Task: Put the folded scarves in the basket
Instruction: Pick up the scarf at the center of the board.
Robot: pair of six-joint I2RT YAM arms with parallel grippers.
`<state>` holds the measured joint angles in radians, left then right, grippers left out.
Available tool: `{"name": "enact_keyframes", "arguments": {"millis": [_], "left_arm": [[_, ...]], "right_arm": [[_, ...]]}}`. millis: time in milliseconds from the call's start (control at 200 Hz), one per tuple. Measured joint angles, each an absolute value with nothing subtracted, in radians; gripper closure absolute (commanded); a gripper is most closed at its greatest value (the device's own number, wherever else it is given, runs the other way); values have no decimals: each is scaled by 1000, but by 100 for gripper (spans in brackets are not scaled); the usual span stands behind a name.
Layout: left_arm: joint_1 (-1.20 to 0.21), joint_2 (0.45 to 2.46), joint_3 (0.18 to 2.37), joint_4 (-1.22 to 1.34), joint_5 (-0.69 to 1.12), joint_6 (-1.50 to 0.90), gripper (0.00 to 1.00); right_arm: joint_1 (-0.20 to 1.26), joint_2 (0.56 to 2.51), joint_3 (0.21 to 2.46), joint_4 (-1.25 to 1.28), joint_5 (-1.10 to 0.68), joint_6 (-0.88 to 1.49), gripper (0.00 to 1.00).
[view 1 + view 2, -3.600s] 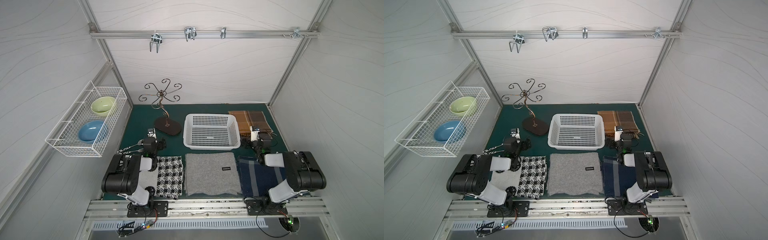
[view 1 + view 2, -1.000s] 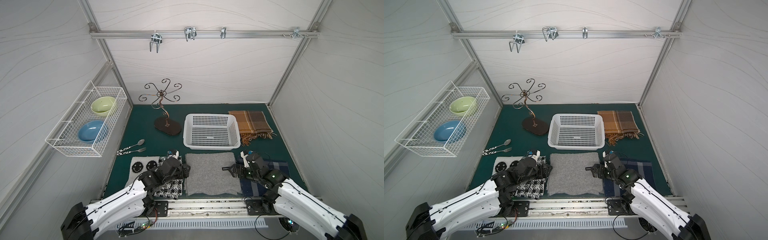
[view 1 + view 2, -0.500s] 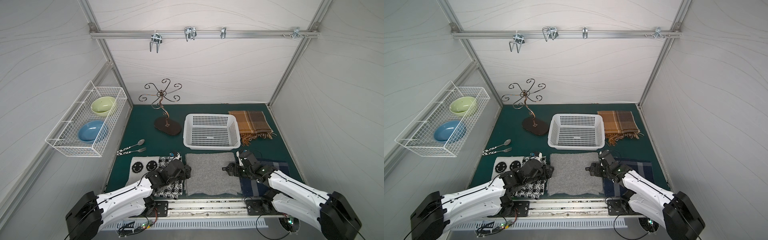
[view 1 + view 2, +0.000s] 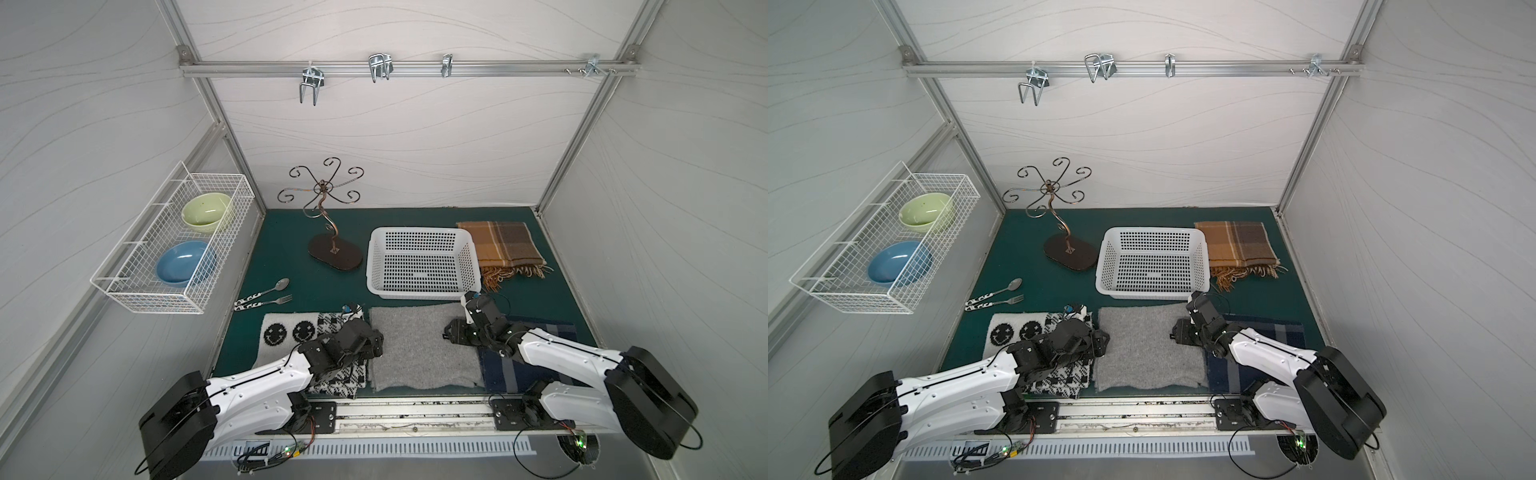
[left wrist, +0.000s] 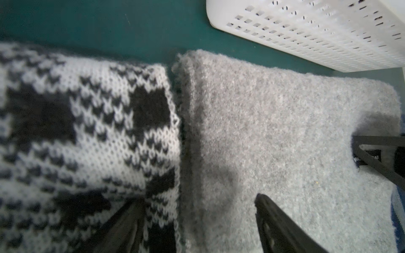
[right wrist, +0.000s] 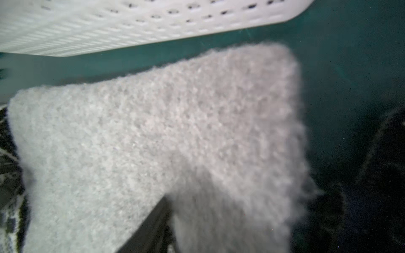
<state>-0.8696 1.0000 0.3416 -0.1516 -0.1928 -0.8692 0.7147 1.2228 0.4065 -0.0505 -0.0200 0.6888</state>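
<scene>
**Grey scarf (image 4: pixel 424 351) lies flat on the green mat (image 4: pixel 291 237), just beside the basket (image 4: pixel 420 296) at its 6 o'clock.**

By its look the scarf is soft, light and thick-piled. It would likely sag and unfold if lifted by one edge, so take both side edges together. The basket is empty. The wire rack (image 4: pixel 124 286) on the wall at 9 o'clock holds a green bowl (image 4: pixel 205 210) and a blue bowl (image 4: pixel 185 264). The left gripper (image 4: pixel 377 344) is spread across the scarf's 9 o'clock edge, touching the black-and-white scarf (image 5: pixel 87 122). The right gripper (image 4: pixel 448 334) is at the 3 o'clock edge; I cannot tell whether it is pinching.
</scene>
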Motion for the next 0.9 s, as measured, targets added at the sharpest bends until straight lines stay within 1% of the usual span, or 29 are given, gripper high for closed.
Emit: {"name": "enact_keyframes", "arguments": {"millis": [20,90,120,235,310,470,635,735,825,875,900], "left_arm": [[-870,999,342,-152,-194,-869,17],[-871,997,342,-159,-200,-868,17],[-871,997,342,-161,-203,-868,17],[-873,997,342,-166,-208,-868,17],[-873,997,342,-164,-207,-868,17],[-873,997,343,-160,-202,-868,18],[-873,1015,362,-156,-184,-865,16],[-873,1063,375,-123,-158,-865,16],[-874,1104,389,-99,-149,-865,14],[-874,1129,400,-96,-150,-865,14],[-874,1139,404,-92,-150,-864,15]], "right_arm": [[717,1227,408,-44,-24,686,66],[720,1234,406,-34,-38,690,74],[721,1234,405,-34,-41,691,79],[720,1211,400,-43,-45,691,86],[706,1166,382,-63,-52,690,87],[601,1065,313,-95,-123,691,88],[593,1097,323,-88,-153,689,89],[593,1105,323,-76,-161,689,88],[593,1105,323,-75,-162,689,89],[593,1104,322,-75,-162,689,89],[593,1104,322,-75,-162,689,89]]}}
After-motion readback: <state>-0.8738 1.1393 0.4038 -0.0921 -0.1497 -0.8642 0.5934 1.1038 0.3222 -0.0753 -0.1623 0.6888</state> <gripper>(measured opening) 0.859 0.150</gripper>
